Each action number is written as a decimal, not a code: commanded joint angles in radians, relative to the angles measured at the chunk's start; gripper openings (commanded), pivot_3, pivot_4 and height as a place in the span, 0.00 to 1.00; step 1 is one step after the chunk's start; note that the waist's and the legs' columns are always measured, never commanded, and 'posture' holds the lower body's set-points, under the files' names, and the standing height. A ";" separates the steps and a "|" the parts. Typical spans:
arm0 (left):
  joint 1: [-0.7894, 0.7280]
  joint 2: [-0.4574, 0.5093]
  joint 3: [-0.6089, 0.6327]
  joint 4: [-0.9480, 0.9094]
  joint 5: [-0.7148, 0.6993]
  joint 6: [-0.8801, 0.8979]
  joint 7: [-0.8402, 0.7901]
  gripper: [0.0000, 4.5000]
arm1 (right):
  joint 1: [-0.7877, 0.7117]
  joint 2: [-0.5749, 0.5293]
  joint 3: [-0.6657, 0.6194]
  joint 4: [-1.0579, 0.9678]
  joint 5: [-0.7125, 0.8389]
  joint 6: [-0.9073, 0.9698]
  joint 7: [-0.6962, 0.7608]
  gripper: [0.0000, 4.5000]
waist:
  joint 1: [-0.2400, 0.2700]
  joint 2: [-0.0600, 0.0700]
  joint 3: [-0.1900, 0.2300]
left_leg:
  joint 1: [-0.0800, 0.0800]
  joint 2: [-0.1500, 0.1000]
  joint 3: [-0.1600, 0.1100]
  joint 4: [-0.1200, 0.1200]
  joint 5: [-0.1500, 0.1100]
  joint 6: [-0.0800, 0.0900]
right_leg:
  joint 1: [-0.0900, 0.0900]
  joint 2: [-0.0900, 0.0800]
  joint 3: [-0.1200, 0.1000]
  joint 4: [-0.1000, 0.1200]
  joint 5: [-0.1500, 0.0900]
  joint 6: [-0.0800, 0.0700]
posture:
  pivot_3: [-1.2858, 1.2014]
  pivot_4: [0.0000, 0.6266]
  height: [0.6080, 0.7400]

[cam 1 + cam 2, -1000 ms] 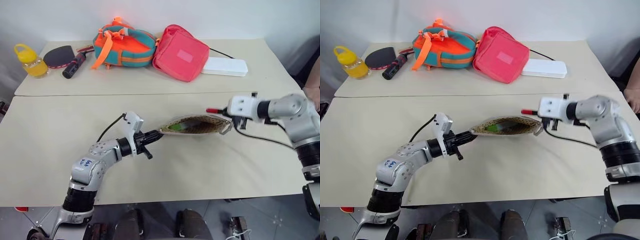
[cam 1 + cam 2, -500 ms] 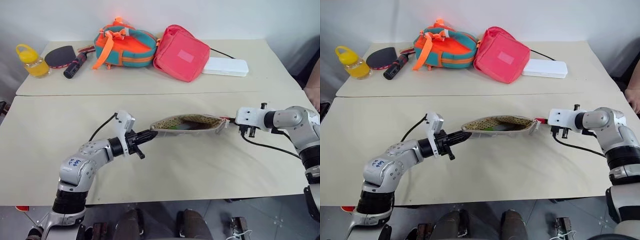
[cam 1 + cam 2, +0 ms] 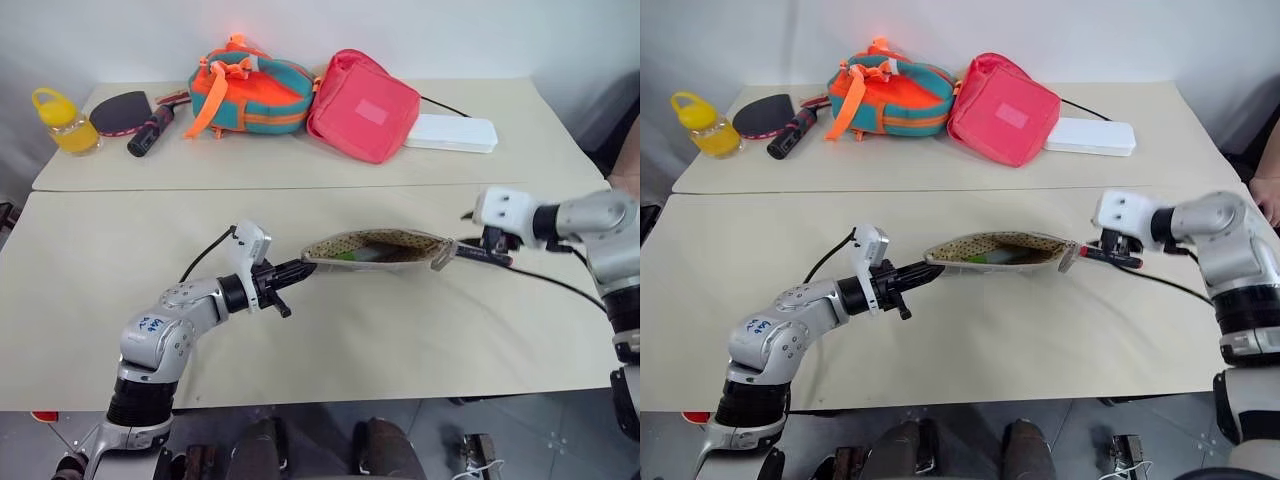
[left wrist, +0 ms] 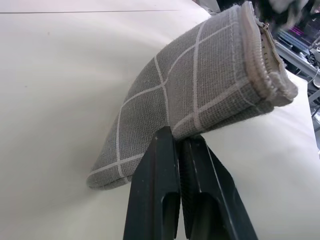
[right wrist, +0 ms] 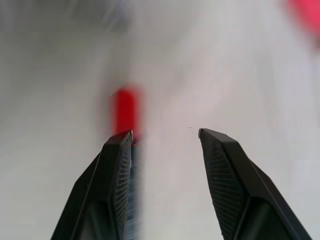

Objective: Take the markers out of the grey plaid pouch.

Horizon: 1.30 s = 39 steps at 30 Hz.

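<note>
Left gripper (image 4: 181,150) fingers pinch the grey plaid pouch (image 3: 375,248) shut-tight; right gripper (image 5: 165,137) fingers parted, red marker (image 3: 1110,257) alongside; green marker (image 3: 345,255) awaits a steadily held mouth.

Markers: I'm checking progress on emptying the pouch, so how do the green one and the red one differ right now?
The green marker lies inside the grey plaid pouch, partly hidden; the red marker is outside, past the pouch's right end. The red marker sits by the open right gripper; the green marker is nearer the pouch's other end. Both are short sticks.
</note>
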 commanded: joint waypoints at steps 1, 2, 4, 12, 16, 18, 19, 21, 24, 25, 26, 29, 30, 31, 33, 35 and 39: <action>-0.009 -0.012 -0.003 -0.023 -0.008 -0.019 -0.001 0.00 | -0.062 0.015 -0.070 -0.113 0.089 0.062 0.009 0.49 | 0.003 0.000 0.000 | 0.000 0.000 0.000 0.000 0.000 0.000 | 0.000 0.000 -0.001 0.000 0.000 0.000 | 0.52 0.24 1.00; -0.009 -0.015 -0.004 -0.024 -0.009 -0.018 -0.001 0.00 | -0.061 0.020 -0.074 -0.155 0.123 0.107 0.040 0.49 | 0.004 0.000 0.000 | 0.000 0.000 -0.001 0.000 0.000 0.000 | 0.000 0.000 -0.001 0.000 0.000 0.000 | 0.52 0.24 1.00; -0.009 -0.019 -0.004 -0.026 -0.011 -0.013 0.000 0.00 | -0.052 0.029 -0.084 -0.224 0.174 0.174 0.069 0.49 | 0.005 0.000 0.000 | 0.000 0.000 -0.001 -0.001 0.000 0.000 | 0.001 0.000 -0.001 0.000 0.000 0.000 | 0.52 0.24 1.00; -0.024 -0.036 0.010 -0.026 -0.037 0.026 0.016 0.00 | 0.038 0.073 -0.084 -0.730 0.545 0.647 0.128 0.49 | 0.008 -0.001 -0.001 | -0.001 0.000 -0.003 -0.001 0.000 0.000 | 0.000 0.000 -0.002 0.000 0.000 0.000 | 0.52 0.24 1.00; -0.025 -0.045 0.007 -0.026 -0.044 0.049 0.026 0.00 | 0.137 0.063 0.022 -0.737 0.386 0.534 0.077 0.49 | 0.009 -0.003 -0.001 | -0.001 -0.001 -0.003 0.001 -0.001 0.001 | 0.002 -0.001 -0.002 -0.001 0.000 0.000 | 0.52 0.24 1.00; -0.026 -0.050 0.005 -0.031 -0.050 0.059 0.028 0.00 | 0.165 0.089 0.047 -0.689 0.324 0.459 0.031 0.49 | 0.008 -0.003 -0.001 | -0.002 -0.001 -0.002 0.002 0.000 0.001 | 0.002 -0.001 -0.002 -0.001 0.000 0.000 | 0.52 0.24 1.00; -0.027 -0.049 0.002 -0.035 -0.050 0.060 0.026 0.00 | 0.173 0.101 0.051 -0.665 0.304 0.428 0.013 0.49 | 0.007 -0.003 -0.001 | -0.001 -0.001 -0.002 0.003 0.000 0.001 | 0.002 -0.001 -0.001 0.000 0.000 0.000 | 0.52 0.24 1.00; -0.026 -0.049 0.001 -0.041 -0.051 0.066 0.027 0.00 | 0.182 0.115 0.043 -0.634 0.296 0.410 -0.002 0.45 | 0.003 -0.003 -0.001 | -0.001 -0.001 -0.002 0.003 0.000 0.001 | 0.001 -0.001 -0.001 0.001 0.000 0.000 | 0.52 0.24 1.00; -0.026 -0.049 0.001 -0.043 -0.049 0.070 0.027 0.00 | 0.190 0.126 0.027 -0.625 0.318 0.421 0.006 0.29 | 0.004 -0.003 -0.001 | -0.001 0.000 -0.003 0.001 0.000 0.001 | 0.001 0.000 -0.002 0.001 0.000 0.000 | 0.52 0.24 1.00; -0.027 -0.050 0.001 -0.042 -0.049 0.071 0.028 0.00 | 0.191 0.126 0.023 -0.619 0.320 0.419 0.007 0.21 | 0.004 -0.003 -0.001 | -0.001 0.000 -0.003 0.001 0.000 0.001 | 0.001 0.000 -0.002 0.001 0.000 0.000 | 0.52 0.24 1.00; -0.027 -0.050 0.001 -0.042 -0.048 0.071 0.027 0.00 | 0.193 0.123 0.023 -0.611 0.312 0.409 0.006 0.13 | 0.005 -0.003 -0.001 | -0.001 0.000 -0.003 0.001 0.000 0.001 | 0.001 0.000 -0.002 0.001 0.000 0.000 | 0.52 0.24 1.00; -0.030 -0.054 -0.002 -0.042 -0.045 0.070 0.031 0.00 | 0.208 0.104 0.005 -0.618 0.345 0.437 0.032 0.00 | 0.006 -0.003 -0.001 | -0.001 0.000 -0.003 0.001 0.000 0.001 | 0.001 0.000 -0.002 0.000 0.000 0.000 | 0.52 0.24 1.00; -0.031 -0.056 -0.002 -0.041 -0.043 0.069 0.032 0.00 | 0.215 0.094 -0.008 -0.637 0.378 0.476 0.051 0.00 | 0.006 -0.003 -0.001 | -0.001 0.000 -0.003 0.001 0.000 0.001 | 0.001 0.000 -0.002 0.000 0.000 0.000 | 0.52 0.24 1.00; -0.030 -0.056 -0.001 -0.041 -0.043 0.069 0.032 0.00 | 0.222 0.082 -0.014 -0.655 0.397 0.498 0.066 0.00 | 0.007 -0.003 -0.001 | -0.001 0.000 -0.003 0.001 0.000 0.001 | 0.001 0.000 -0.002 0.000 0.000 0.000 | 0.52 0.24 1.00; -0.028 -0.054 -0.008 -0.038 -0.036 0.064 0.031 0.00 | 0.234 0.062 -0.035 -0.696 0.461 0.568 0.098 0.00 | 0.007 -0.003 -0.001 | -0.001 0.000 -0.003 0.001 0.000 0.001 | 0.001 0.000 -0.002 0.000 0.000 0.000 | 0.52 0.24 1.00; -0.026 -0.052 -0.012 -0.036 -0.033 0.062 0.028 0.00 | 0.231 0.060 -0.049 -0.720 0.503 0.604 0.109 0.00 | 0.006 -0.003 -0.001 | -0.001 0.000 -0.003 0.001 0.000 0.001 | 0.001 0.000 -0.002 0.000 0.000 0.000 | 0.52 0.24 1.00; -0.029 -0.053 -0.011 -0.036 -0.037 0.063 0.029 0.00 | 0.221 0.068 -0.041 -0.709 0.490 0.613 0.085 0.11 | 0.004 -0.003 -0.001 | -0.001 0.000 -0.003 0.001 0.000 0.001 | 0.001 0.000 -0.002 0.000 0.000 0.000 | 0.52 0.24 1.00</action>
